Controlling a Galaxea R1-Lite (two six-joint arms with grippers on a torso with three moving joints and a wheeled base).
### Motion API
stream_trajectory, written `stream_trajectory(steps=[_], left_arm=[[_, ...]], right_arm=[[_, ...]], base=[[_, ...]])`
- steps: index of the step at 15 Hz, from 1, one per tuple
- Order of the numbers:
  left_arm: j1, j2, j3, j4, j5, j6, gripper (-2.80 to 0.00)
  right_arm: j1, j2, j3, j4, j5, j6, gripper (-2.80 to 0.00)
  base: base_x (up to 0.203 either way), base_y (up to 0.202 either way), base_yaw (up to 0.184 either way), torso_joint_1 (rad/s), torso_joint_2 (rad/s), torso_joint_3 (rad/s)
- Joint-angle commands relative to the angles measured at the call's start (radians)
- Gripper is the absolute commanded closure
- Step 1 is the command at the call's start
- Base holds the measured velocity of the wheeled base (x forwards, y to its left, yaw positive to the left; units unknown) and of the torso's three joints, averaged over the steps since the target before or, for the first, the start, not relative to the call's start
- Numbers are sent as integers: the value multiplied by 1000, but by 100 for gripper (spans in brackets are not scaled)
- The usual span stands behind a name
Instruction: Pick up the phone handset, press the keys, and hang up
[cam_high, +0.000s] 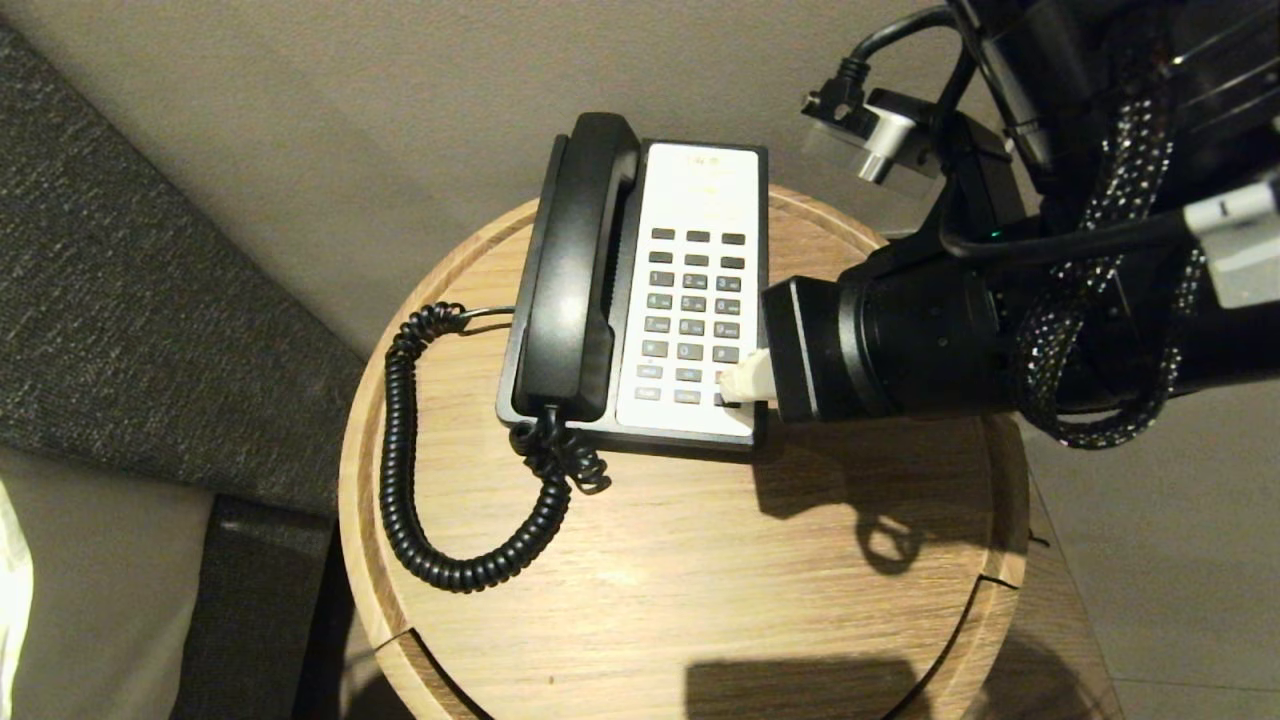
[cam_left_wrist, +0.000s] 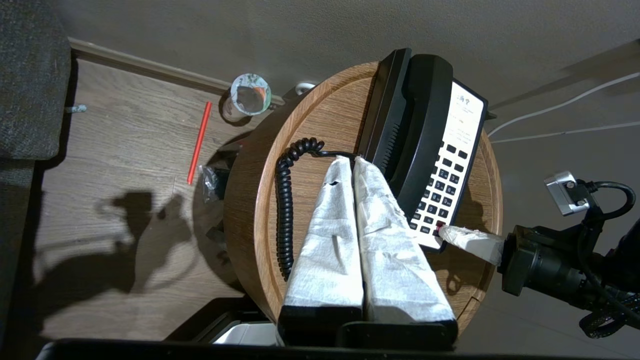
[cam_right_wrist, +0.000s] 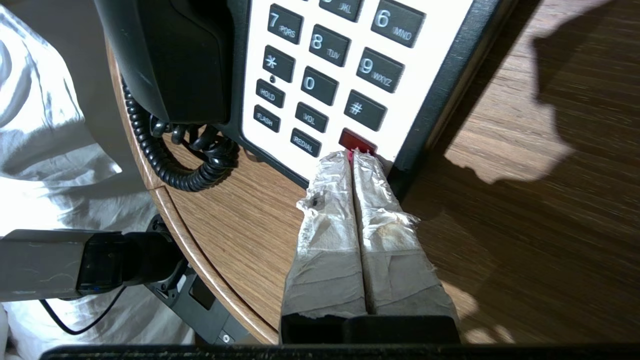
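The black phone handset (cam_high: 575, 270) lies in its cradle on the left side of the black-and-white phone base (cam_high: 700, 180), and its coiled cord (cam_high: 400, 450) loops over the table. My right gripper (cam_high: 735, 385) comes in from the right, shut and holding nothing. Its taped tips rest on the red key (cam_right_wrist: 356, 140) at the near right corner of the keypad. My left gripper (cam_left_wrist: 351, 160) is shut and empty. It hangs back off the table's near edge, pointing toward the handset (cam_left_wrist: 420, 125) and cord. It is outside the head view.
The phone stands on a small round wooden table (cam_high: 700, 580) with a raised rim. A grey upholstered edge (cam_high: 120, 300) lies to the left. On the floor beyond are a glass (cam_left_wrist: 250, 95), a red stick (cam_left_wrist: 198, 142) and white cables (cam_left_wrist: 560, 107).
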Motion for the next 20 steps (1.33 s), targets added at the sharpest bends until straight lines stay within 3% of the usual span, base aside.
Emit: stream_trajectory(steps=[1,8,13,15,18,20], left_arm=[[0,-3,1,5,5,-4,0],[0,-27,42,4,5,-6,0],[3,-48,49,5,5,-7,0],[12,-75,48,6,-2,-44,0],[107,-101,49,24,-30,-69,0],[232,-113,60,65,-32,-83,0]], right_arm=[[0,3,-1,5,-4,2,0],[0,-3,32,5,-20,1,0],[7,-70,-24,59,-23,5,0],[7,-138,-18,89,-35,8,0],[6,-236,-23,141,-68,40,0],[7,-311,-26,187,-101,61,0]], base=[[0,0,0,0,0,0],[0,0,0,0,0,0],[0,0,0,0,0,0],[0,0,0,0,0,0],[0,0,0,0,0,0],[0,0,0,0,0,0]])
